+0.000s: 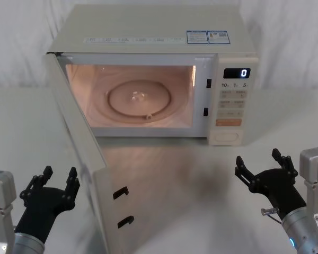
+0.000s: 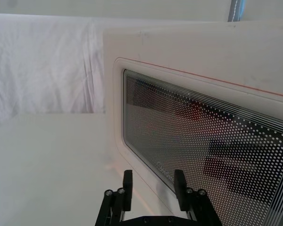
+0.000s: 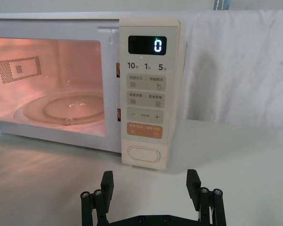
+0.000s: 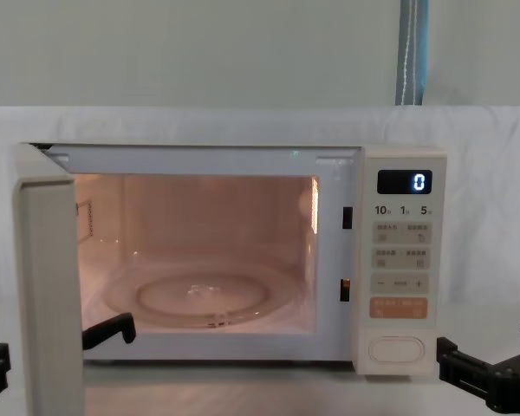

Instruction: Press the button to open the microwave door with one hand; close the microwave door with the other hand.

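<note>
**Microwave door open, both grippers low and empty**

The microwave door (image 1: 77, 159) stands swung wide on its left hinge, edge-on toward the robot, its two black latch hooks (image 1: 122, 206) on the free edge. The microwave (image 1: 148, 32) sits at the back of the white table (image 1: 201, 185), cavity lit, glass turntable (image 1: 140, 98) bare, display reading "0". The button (image 1: 226, 136) sits at the bottom of the key panel, below the orange key (image 1: 228, 122).

The left gripper (image 1: 57, 177) hovers near the table's front, just left of the door's outer face; its fingers are spread and hold nothing, and whether a fingertip brushes the door frame I cannot tell. The right gripper (image 1: 259, 161) hangs in front of the panel, well short of the button, jaws wide and empty. Bare tabletop lies between it and the microwave.
</note>
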